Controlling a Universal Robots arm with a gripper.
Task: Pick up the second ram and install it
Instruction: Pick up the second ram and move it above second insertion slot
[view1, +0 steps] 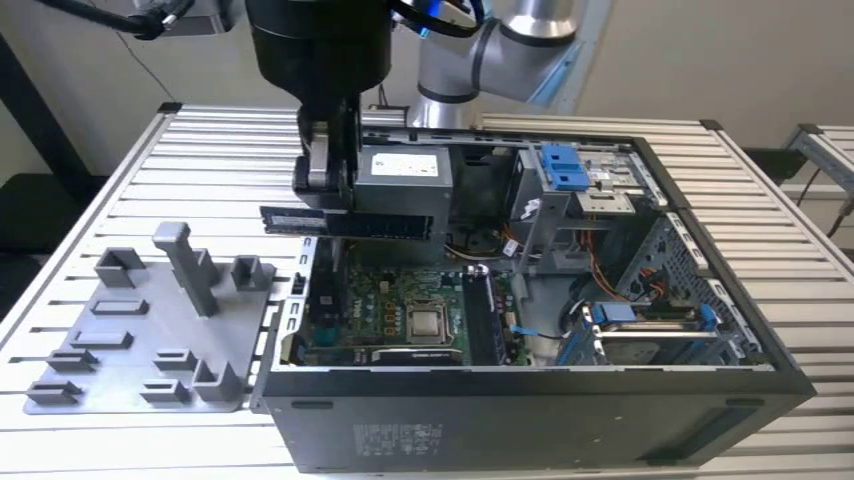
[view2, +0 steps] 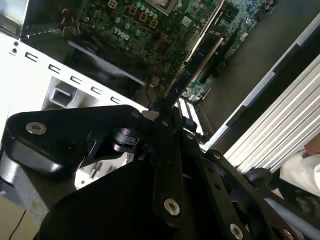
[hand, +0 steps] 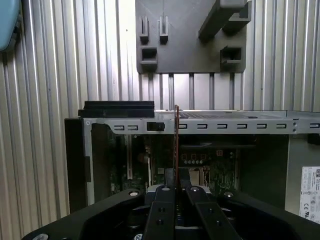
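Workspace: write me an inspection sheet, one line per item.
Surface: slatted metal table carrying the open computer case.
Job's things: second ram is held level above the motherboard and is not yet seated.
Clutter: grey fixture plate with blocks and posts lies beside the case, on the exterior view's left.
Grippers: hand is shut on the second ram, over the case.
Cables: coloured wires run inside the case.
Surroundings: pale wall stands behind, and a second slatted table is at the exterior view's right.
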